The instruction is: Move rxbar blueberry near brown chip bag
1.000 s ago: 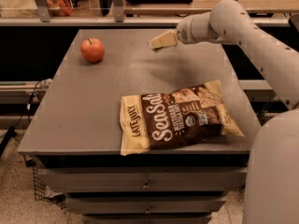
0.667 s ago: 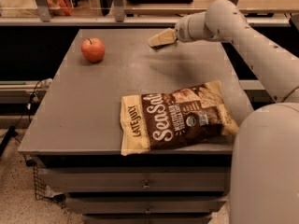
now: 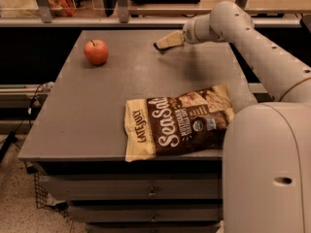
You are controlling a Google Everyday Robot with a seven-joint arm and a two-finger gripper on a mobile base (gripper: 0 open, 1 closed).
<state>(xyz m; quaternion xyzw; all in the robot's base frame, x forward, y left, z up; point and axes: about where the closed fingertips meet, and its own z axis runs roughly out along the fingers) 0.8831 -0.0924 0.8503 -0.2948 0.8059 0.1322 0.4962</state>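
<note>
Brown chip bag (image 3: 180, 123): lies flat at the table's (image 3: 87, 110) front lip, right of centre.
Open room: I see bare tabletop left of the bag and behind it.
Apple (image 3: 96, 52): far left, well apart from the bag.
Gripper (image 3: 163, 42): far side, low over the surface; I cannot tell whether the claw is apart or together.
Rxbar blueberry (image 3: 158, 46): I read the dark sliver at the gripper's tip as the bar, well apart from the bag.
Progress: not done; the grasp, the carry toward the bag and the release remain.
</note>
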